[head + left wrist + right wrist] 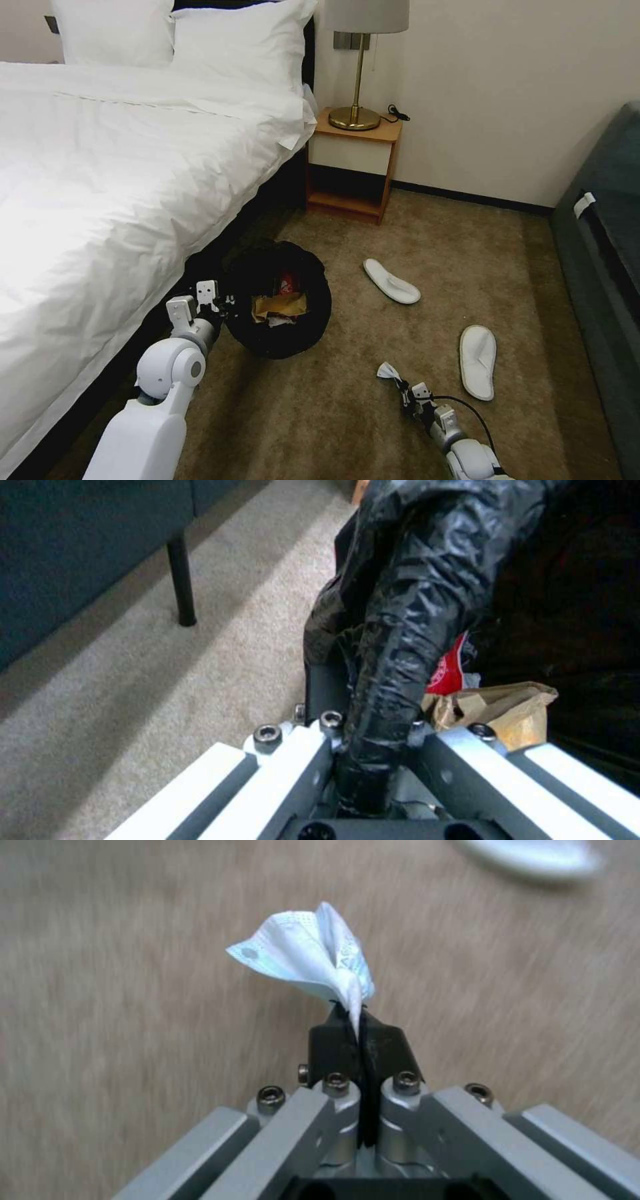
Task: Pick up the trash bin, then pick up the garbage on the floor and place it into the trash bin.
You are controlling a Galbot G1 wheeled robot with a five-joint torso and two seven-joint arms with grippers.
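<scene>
The trash bin point(303, 263), round and lined with a crinkled black bag, hangs tilted beside the bed with my left gripper point(223, 308) shut on its near rim point(400, 645). Inside it lie a brown paper bag point(279, 305) point(497, 707) and a red-and-white wrapper point(448, 672). Lower right, my right gripper point(399, 383) is shut on a crumpled white face mask point(386, 371) point(310, 952), held above the carpet. Two flat white slippers lie on the floor, one point(391, 281) right of the bin, the other point(478, 361) beside my right arm.
A white bed point(113, 173) fills the left. A wooden nightstand point(353, 167) with a brass lamp stands against the back wall. A dark sofa point(603, 267) lines the right edge; one of the bed's legs point(181, 580) stands on the carpet near the bin.
</scene>
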